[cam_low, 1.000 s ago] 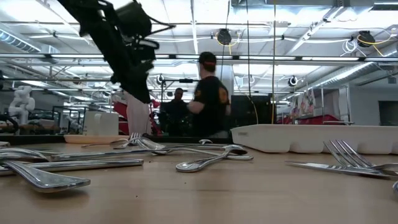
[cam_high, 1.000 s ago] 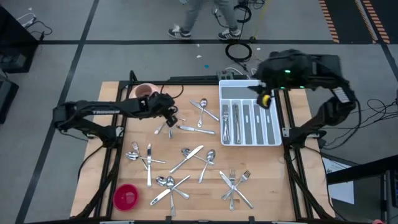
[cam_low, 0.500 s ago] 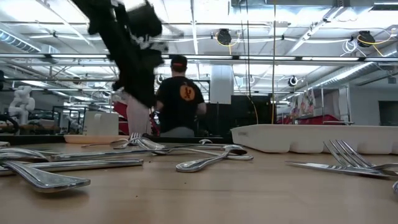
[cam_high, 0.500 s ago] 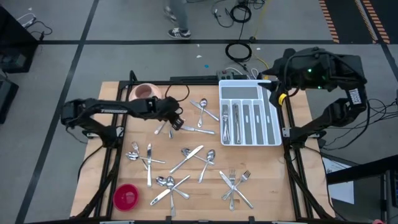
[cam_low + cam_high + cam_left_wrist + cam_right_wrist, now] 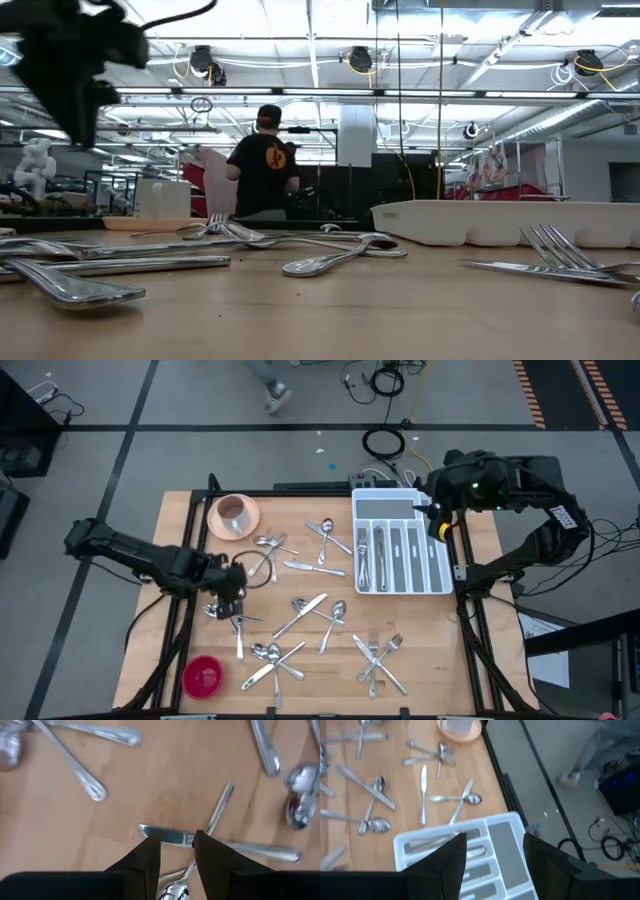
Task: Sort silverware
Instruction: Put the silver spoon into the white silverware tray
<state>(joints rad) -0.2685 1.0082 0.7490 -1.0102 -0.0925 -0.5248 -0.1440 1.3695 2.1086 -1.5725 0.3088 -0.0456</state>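
The silverware lies scattered over the wooden table (image 5: 470,650): forks (image 5: 378,655), spoons (image 5: 336,612) and knives (image 5: 300,616). A few pieces lie in the white tray (image 5: 442,575) at the far right. My left gripper (image 5: 237,588) points down over the table's left part. Its fingers stand open above a knife (image 5: 235,848) crossed by a spoon (image 5: 218,810); it holds nothing. My right gripper (image 5: 492,851) hangs open high over the tray's far right corner (image 5: 506,827), with nothing between its fingers.
A pink cup on a saucer (image 5: 233,513) stands at the far left, and a red round dish (image 5: 203,676) at the near left corner. A person (image 5: 262,165) stands in the room beyond the far edge. Bare wood shows between the cutlery groups.
My left gripper has swung from the far middle of the table, beside the cup, toward the near left, and has tipped to point more steeply down. It now hangs over the crossed knife and spoon. No silverware has visibly moved.
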